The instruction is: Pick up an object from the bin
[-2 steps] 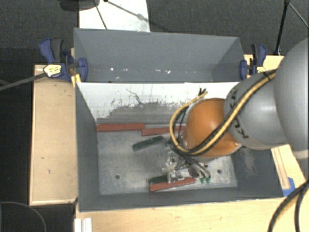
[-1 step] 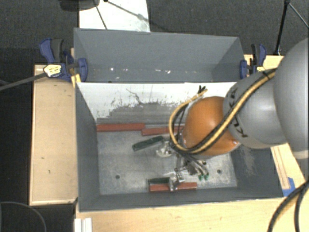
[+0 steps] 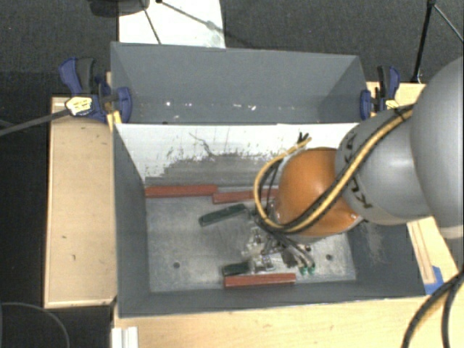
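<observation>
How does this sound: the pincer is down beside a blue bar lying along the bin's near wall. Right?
Not quite: the bar is red-brown, not blue. The camera view shows the pincer down beside it along the bin's near wall.

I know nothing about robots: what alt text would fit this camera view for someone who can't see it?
A grey robot arm reaches from the right into a grey metal bin, its claw low near the front, by a red-brown bar and a dark green piece. Another green piece lies mid-bin, and two more bars along the back.
</observation>
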Action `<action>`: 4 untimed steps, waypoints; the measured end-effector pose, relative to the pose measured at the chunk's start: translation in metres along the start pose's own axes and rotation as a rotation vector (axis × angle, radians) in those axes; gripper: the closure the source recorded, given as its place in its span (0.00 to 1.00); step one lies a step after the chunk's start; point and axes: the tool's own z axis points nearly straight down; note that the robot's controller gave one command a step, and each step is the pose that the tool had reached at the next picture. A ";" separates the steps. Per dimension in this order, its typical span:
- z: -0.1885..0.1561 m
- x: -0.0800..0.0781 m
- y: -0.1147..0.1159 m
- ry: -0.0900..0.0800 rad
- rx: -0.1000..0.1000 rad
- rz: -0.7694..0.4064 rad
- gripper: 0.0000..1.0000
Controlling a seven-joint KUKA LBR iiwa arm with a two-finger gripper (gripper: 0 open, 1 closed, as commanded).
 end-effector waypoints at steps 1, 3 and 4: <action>0.000 0.000 0.000 0.000 0.000 0.000 1.00; -0.089 -0.005 0.035 0.001 0.000 0.193 0.00; 0.001 -0.013 0.017 -0.011 -0.001 0.081 1.00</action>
